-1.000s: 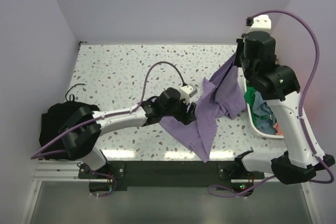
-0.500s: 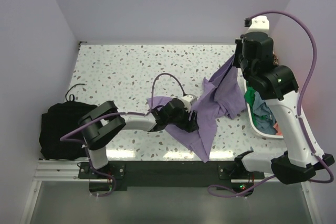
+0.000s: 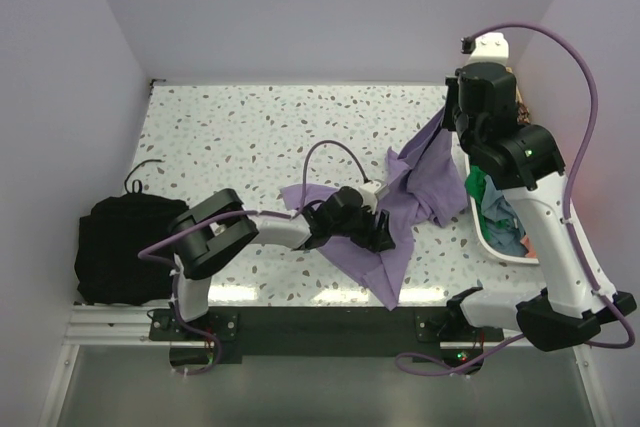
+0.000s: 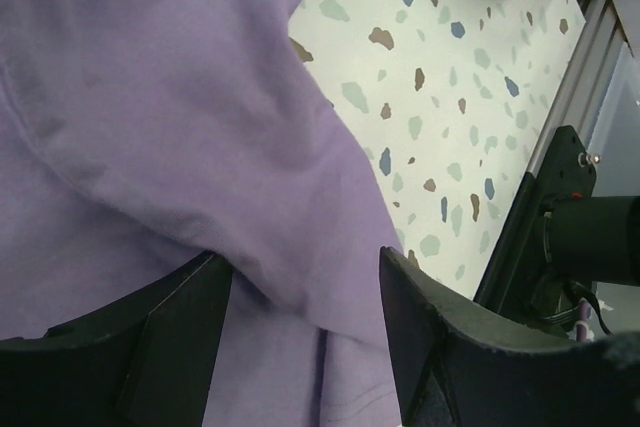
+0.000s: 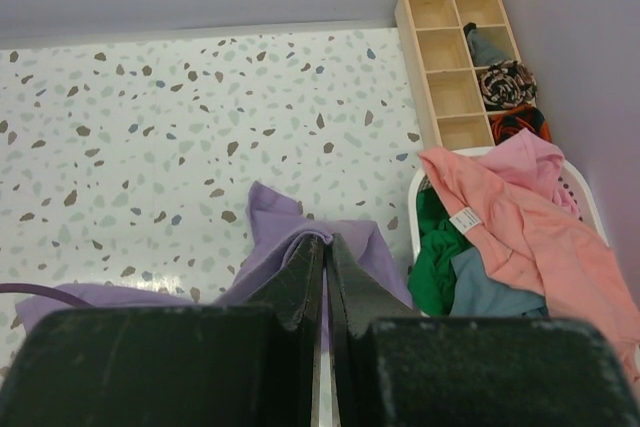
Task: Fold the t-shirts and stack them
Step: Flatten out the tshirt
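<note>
Pinching the purple shirt [image 3: 405, 202] fully shut in the right gripper [image 5: 325, 243], high over the table's [image 3: 230, 137] right edge beside the basket [image 3: 492, 245], and trailing the cloth down toward the front edge. Straddling a lower fold with the left gripper [image 4: 305, 282], partly open, clamped on nothing yet.

Could close on two layers at once and leave the shirt bunched rather than spread. Could drag the corner out of the thin right pinch by pulling too hard. Could snag the pink shirt [image 5: 500, 217] or green shirt [image 5: 432, 269] in the basket by swinging low.

Can make out no brand; only a small white tag [image 5: 463, 219] on the pink shirt, too small to read.
</note>
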Controlling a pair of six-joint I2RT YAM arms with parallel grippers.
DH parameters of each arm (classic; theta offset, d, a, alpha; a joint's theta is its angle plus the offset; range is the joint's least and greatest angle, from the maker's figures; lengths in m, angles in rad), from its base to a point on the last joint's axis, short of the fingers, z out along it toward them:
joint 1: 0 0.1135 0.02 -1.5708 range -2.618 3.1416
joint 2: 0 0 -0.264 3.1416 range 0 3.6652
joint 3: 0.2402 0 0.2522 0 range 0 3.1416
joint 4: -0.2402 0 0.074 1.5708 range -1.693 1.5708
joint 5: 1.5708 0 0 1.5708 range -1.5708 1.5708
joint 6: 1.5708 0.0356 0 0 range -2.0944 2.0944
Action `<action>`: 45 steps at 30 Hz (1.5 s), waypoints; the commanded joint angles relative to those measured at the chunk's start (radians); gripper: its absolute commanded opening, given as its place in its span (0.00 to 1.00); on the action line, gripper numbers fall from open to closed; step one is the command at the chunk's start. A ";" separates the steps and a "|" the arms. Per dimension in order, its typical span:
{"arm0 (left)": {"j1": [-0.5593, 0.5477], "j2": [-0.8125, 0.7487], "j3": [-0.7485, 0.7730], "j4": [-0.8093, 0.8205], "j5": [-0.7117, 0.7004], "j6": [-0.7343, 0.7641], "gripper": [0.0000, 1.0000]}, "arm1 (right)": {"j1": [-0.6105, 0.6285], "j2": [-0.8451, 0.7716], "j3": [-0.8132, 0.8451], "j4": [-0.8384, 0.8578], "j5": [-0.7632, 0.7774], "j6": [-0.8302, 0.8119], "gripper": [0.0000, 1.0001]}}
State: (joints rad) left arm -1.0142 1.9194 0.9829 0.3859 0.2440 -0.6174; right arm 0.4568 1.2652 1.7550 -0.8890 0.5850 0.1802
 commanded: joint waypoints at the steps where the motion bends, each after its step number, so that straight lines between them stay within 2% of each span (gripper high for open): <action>1: -0.012 0.015 0.052 0.056 0.028 -0.008 0.64 | -0.006 -0.009 0.000 0.045 0.022 -0.019 0.02; 4: -0.015 0.035 0.066 0.054 0.044 -0.007 0.54 | -0.006 -0.009 -0.002 0.047 0.026 -0.018 0.02; 7: -0.017 0.053 0.076 0.051 0.054 -0.007 0.37 | -0.004 -0.010 0.000 0.047 0.026 -0.021 0.02; 8: -0.017 0.053 0.076 0.048 0.052 -0.002 0.24 | -0.006 -0.010 0.000 0.045 0.027 -0.019 0.02; 10: -0.017 0.049 0.079 0.024 0.026 0.013 0.12 | -0.006 -0.013 0.001 0.044 0.029 -0.018 0.02; 11: -0.017 0.046 0.080 0.012 0.015 0.031 0.02 | -0.006 -0.016 -0.002 0.042 0.032 -0.019 0.02; 12: -0.017 0.032 0.082 -0.022 -0.014 0.042 0.00 | -0.006 -0.020 -0.002 0.042 0.032 -0.019 0.02; 17: -0.014 -0.083 0.083 -0.165 -0.155 0.139 0.00 | -0.006 -0.033 0.000 0.035 0.036 -0.018 0.02; 21: 0.002 -0.302 0.106 -0.364 -0.329 0.211 0.00 | -0.006 -0.055 -0.005 0.027 0.036 -0.015 0.02; 23: 0.017 -0.390 0.106 -0.404 -0.362 0.241 0.00 | -0.006 -0.062 -0.006 0.022 0.030 -0.008 0.01; 26: 0.055 -0.584 0.137 -0.556 -0.464 0.280 0.00 | -0.006 -0.084 -0.006 0.012 0.013 -0.001 0.01; 32: 0.060 -0.810 0.273 -0.764 -0.594 0.372 0.00 | -0.006 -0.145 -0.003 -0.005 -0.036 -0.008 0.00; 35: 0.060 -0.868 0.371 -0.893 -0.650 0.396 0.00 | -0.006 -0.193 0.004 -0.004 -0.053 -0.010 0.00; 41: 0.060 -0.951 0.595 -1.086 -0.683 0.424 0.00 | -0.004 -0.269 0.072 -0.016 -0.097 -0.021 0.00; 43: 0.060 -0.956 0.663 -1.140 -0.623 0.438 0.00 | -0.004 -0.291 0.098 -0.016 -0.134 -0.022 0.00; 45: 0.060 -0.953 0.769 -1.176 -0.514 0.438 0.00 | -0.006 -0.325 0.122 -0.007 -0.233 -0.019 0.00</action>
State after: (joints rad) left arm -0.9516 0.9878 1.5799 -0.6804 -0.3820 -0.2199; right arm 0.4568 0.9932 1.8084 -0.9215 0.4858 0.1749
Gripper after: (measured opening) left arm 0.015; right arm 0.011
